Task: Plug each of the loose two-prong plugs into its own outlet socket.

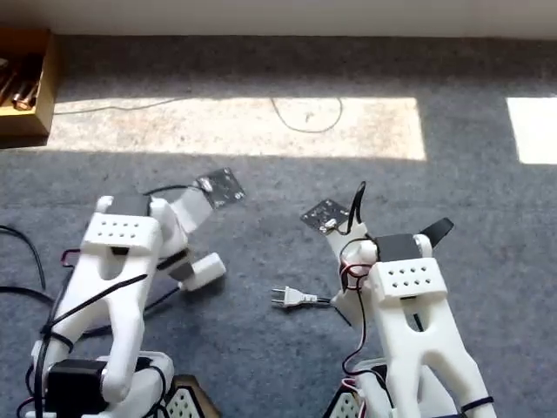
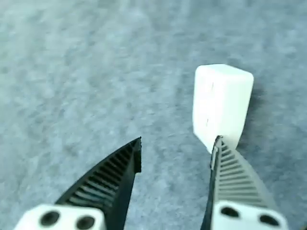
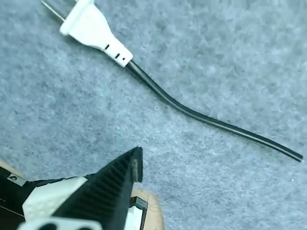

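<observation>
With my left gripper half open and empty beside the white socket block, and the loose plug lying between that block and my right gripper, which is fully open, a careless closing could shove the block askew.

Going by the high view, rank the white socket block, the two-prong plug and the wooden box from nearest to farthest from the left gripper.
1. white socket block: right beside the left gripper, next to one fingertip.
2. two-prong plug: on the carpet between the two arms.
3. wooden box: at the view's far left corner, well beyond the arm.
</observation>
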You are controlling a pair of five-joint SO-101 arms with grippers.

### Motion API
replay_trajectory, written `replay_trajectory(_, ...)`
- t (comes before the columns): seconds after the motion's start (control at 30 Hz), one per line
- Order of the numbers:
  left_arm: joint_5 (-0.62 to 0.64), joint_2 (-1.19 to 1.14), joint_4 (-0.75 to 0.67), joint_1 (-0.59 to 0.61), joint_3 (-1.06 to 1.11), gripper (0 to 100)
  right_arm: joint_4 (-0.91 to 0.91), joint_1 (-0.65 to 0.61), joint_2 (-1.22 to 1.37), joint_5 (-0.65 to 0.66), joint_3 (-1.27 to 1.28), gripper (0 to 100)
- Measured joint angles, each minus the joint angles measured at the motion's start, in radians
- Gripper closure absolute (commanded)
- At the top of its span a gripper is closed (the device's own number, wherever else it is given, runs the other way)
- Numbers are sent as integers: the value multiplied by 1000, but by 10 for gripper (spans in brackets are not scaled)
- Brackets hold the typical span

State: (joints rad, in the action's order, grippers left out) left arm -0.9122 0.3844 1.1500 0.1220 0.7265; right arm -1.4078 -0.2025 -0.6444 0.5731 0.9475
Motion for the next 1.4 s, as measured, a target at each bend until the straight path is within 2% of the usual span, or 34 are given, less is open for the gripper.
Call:
replay_trajectory(0.07,5,0,0,86,-64,768,0,0,0,0,0,122)
replay_trajectory(0.2,127,0,0,219,-163,768,31,0,0,0,0,122)
replay_trajectory(0.37,51,0,0,242,-152,768,52,0,0,0,0,122)
replay_trajectory(0.5,83,-2,-66,175,-78,768,57,0,0,0,0,122)
replay_trajectory(0.7,130,-2,-110,-41,54,768,61,0,-2,6,20,122)
replay_trajectory(0.83,135,-2,-115,-31,55,768,63,0,0,103,87,126)
replay_trajectory(0.93,218,-2,-118,74,-2,768,89,0,0,130,120,228)
replay_trajectory(1.07,496,-2,-121,245,-69,768,132,-17,0,143,121,528)
replay_trajectory(1.13,601,-2,-121,279,-63,768,138,-63,0,143,121,659)
replay_trajectory(1.2,644,-2,-146,282,-37,768,140,-112,0,143,107,659)
replay_trajectory(1.3,694,-2,-239,282,37,768,133,-209,0,143,55,576)
replay_trajectory(1.4,717,-2,-348,296,124,768,77,-315,0,172,17,572)
